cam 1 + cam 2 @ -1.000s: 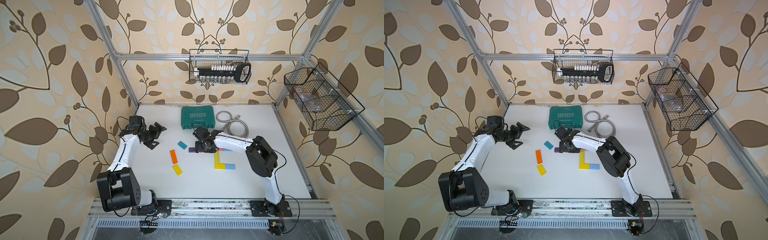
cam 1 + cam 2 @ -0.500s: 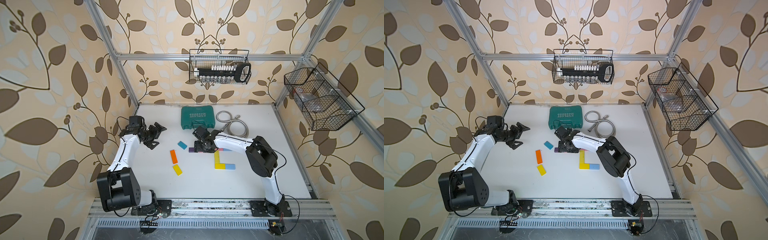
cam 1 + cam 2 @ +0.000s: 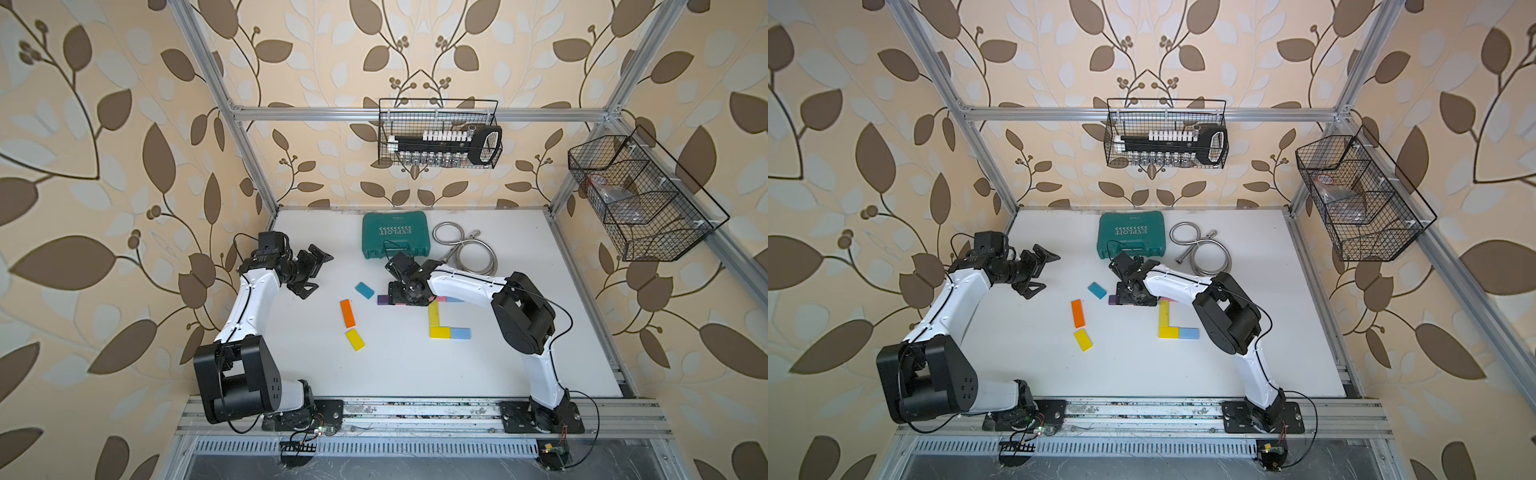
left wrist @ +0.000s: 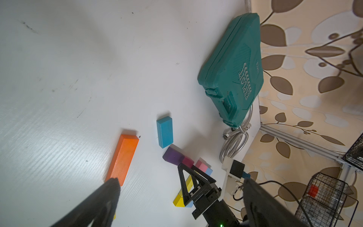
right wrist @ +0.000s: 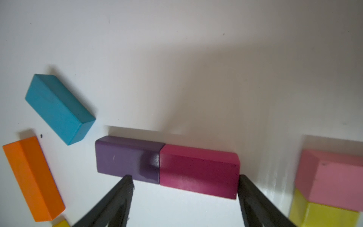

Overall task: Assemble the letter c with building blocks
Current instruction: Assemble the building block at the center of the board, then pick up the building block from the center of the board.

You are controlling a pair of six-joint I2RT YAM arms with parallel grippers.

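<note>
A: From above, any movement?

B: None. Against a second ago, both arms and every block sit where they were, so the build is paused. In both top views the right fingers (image 3: 405,295) hang low over the row that starts with the dark purple wooden block (image 3: 382,299) on the white desk (image 3: 415,374). The left fingers (image 3: 305,288) hover spread and empty, well apart from the blocks.

A: And the letter?

B: The long yellow block (image 3: 434,312) makes the spine. The short yellow block (image 3: 439,332) and light blue block (image 3: 460,333) make the foot, and a pink block (image 3: 440,299) shows at the top — nearly a C, I'd say. The flat orange block (image 3: 347,312), small yellow block (image 3: 355,339) and teal block (image 3: 364,290) lie loose.

A: Containers?

B: The back-wall wire basket (image 3: 384,129) holds a black rack of white-capped bits (image 3: 432,143). The side wire basket (image 3: 665,239) holds a clear bag (image 3: 611,193). The closed green plastic case (image 3: 395,235) hides its contents. No blocks show in any of them.

A: Left wrist?

B: The left fingers are blurred but wide apart with nothing between them, and the orange and teal blocks lie ahead.

A: Right wrist?

B: The fingers are apart, straddling the magenta block (image 5: 198,171) and the purple end butted against it — not clamped. A gap separates the magenta from the pink.
</note>
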